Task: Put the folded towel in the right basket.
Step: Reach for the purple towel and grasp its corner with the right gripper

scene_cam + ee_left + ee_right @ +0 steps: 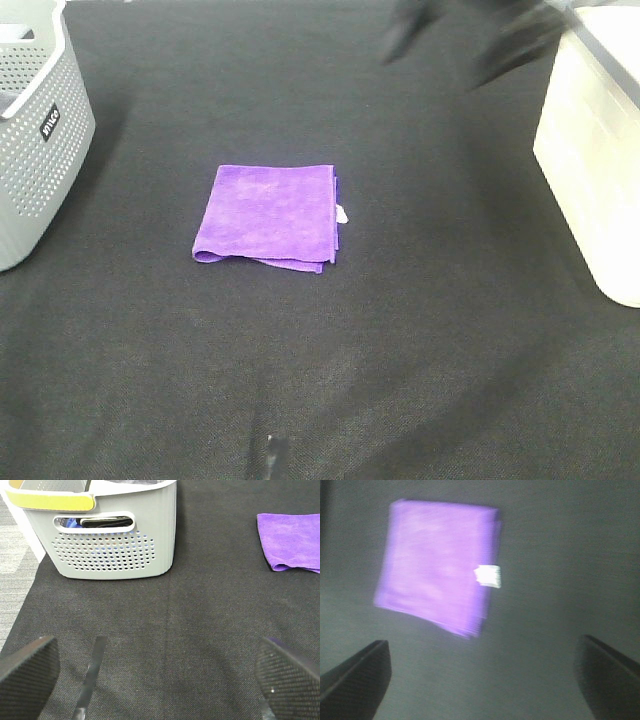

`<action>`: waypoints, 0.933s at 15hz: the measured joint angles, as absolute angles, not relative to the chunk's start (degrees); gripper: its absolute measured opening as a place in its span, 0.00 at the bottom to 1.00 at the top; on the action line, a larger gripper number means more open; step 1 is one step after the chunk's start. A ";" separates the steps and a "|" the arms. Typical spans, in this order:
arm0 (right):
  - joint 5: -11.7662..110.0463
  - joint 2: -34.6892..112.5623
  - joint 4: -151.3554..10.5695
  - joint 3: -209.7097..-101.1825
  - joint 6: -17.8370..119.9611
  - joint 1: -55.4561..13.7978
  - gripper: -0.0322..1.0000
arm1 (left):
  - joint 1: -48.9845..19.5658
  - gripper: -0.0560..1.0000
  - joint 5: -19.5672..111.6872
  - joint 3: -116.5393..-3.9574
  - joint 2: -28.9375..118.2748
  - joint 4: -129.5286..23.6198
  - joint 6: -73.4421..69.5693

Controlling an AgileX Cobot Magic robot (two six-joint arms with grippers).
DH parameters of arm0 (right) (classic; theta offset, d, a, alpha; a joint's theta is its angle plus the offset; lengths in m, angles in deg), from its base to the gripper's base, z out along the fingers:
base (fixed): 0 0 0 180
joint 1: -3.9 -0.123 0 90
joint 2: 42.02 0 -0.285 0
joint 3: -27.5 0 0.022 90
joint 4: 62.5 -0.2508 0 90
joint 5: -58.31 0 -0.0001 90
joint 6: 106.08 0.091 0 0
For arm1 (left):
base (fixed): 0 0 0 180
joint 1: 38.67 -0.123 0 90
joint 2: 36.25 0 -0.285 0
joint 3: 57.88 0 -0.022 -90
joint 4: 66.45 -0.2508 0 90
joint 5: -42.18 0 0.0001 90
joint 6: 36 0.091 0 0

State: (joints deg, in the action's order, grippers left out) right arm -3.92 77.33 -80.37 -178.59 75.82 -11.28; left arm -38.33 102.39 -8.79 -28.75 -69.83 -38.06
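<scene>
Lying flat on the black table cover, one folded purple towel rests between two baskets, the grey basket at left and the white basket at right, touching neither. Two grippers hover spread wide and empty: the left gripper near the grey basket, the right gripper facing the towel.

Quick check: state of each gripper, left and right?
Left gripper: open, empty.
Right gripper: open, empty; towel not gripped.
</scene>
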 joint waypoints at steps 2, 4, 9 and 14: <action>-3.97 87.64 -88.22 -185.98 74.55 -12.03 0.94 | -38.33 0.99 102.39 -8.79 -28.75 -69.83 -38.06; -4.09 96.06 -91.20 -190.28 73.41 -11.97 0.94 | -38.33 0.99 102.39 -8.79 -28.75 -69.83 -38.06; -3.46 103.17 -93.32 -190.68 72.89 -12.43 0.94 | -38.33 0.99 102.39 -8.79 -28.75 -69.83 -38.06; 1.58 108.21 -96.93 -190.68 72.89 -13.35 0.94 | -38.33 0.99 102.39 -8.79 -28.75 -69.83 -38.06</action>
